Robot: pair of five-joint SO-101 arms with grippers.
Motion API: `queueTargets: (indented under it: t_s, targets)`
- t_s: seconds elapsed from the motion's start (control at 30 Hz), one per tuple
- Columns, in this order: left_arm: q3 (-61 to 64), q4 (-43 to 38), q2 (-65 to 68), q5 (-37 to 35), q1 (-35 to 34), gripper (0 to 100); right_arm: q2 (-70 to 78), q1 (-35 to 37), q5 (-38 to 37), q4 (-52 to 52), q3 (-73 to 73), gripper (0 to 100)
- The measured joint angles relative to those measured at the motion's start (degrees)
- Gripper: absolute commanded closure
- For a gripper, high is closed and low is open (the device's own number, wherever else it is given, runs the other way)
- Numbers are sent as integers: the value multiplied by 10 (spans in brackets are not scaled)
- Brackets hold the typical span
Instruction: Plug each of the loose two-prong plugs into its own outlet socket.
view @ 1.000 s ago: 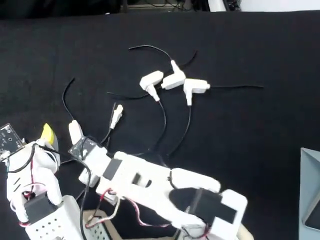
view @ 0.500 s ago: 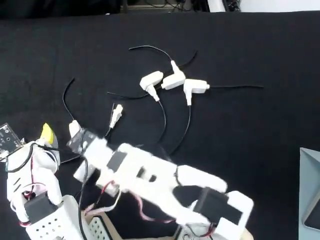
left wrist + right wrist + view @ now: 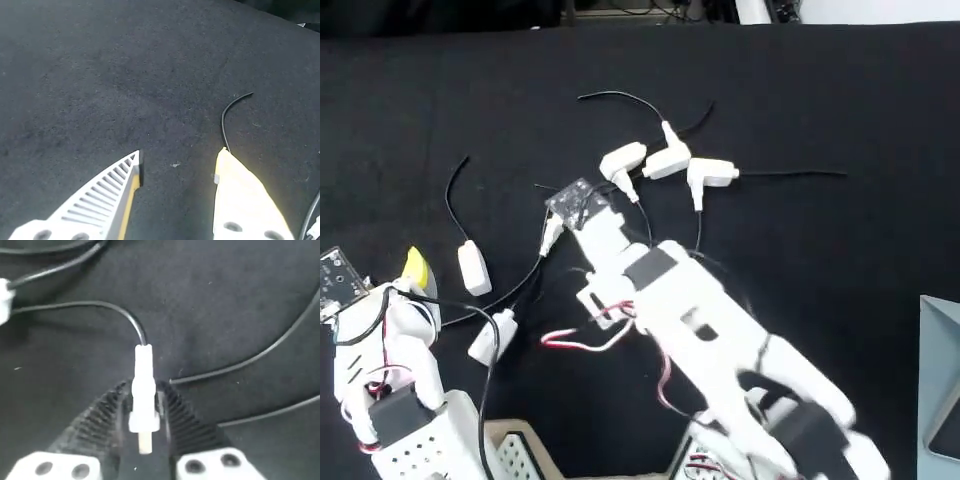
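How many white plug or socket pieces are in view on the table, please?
7: three pieces clustered mid-table; one plug in the right claw; one lying just left of the right arm's camera board; two pieces near the left arm. The right arm may hide more.

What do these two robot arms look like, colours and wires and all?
The left arm and right arm are chunky white plastic with black blocks and loose red, white and black wires. The right gripper has black ribbed fingers on white bases; the left gripper has one white slotted finger and one yellow.
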State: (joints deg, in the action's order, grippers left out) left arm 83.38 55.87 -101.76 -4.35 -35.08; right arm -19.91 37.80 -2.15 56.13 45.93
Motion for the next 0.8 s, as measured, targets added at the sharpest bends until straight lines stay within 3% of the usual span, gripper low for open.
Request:
queueTargets:
  t_s: [0.17, 0.57, 0.8]
  targets:
    - [0, 0, 0, 0, 34, 751, -153, -1, 0, 58, 6, 987]
    - [-40, 0, 0, 0, 236, 752, -477, -6, 0, 93, 7, 987]
    - [-79, 0, -4, 0, 292, 755, -529, -113, 18, 31, 8, 987]
